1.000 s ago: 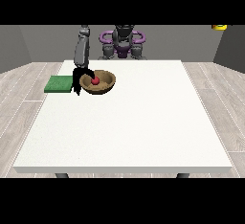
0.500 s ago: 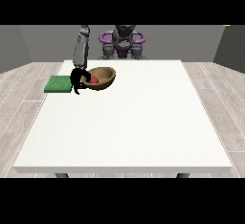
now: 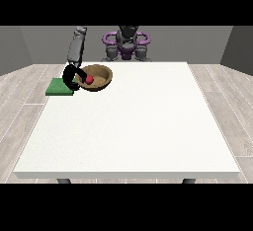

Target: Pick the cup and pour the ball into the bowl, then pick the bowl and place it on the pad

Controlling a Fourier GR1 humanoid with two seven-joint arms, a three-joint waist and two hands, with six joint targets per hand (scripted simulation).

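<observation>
Right now you have the hand at the view's left on the near-left rim of the bowl, its black fingers curled round that rim so they are clamped on the bowl. You can see the bowl is brown and tilted, its far-right edge higher than the side you hold, with its opening turned partly toward the camera. Whether its base touches the desk you cannot tell from this view. The red ball sits inside the bowl, low on the left side, just beside your fingers.

Look to the left of the bowl: the green pad lies flat at the desk's far-left edge, partly hanging over the side. Your hand is between the pad and the bowl, and it covers the pad's right end. The bowl is beside the pad, not on it.

Your grey arm comes down from the robot's shoulder at the top of the view to that hand. The robot's torso, grey with purple rings, stands behind the desk's far edge at the centre. You will find no second hand visible over the desk, and no cup shows anywhere on it. The desk is white and stands on a grey plank floor
</observation>
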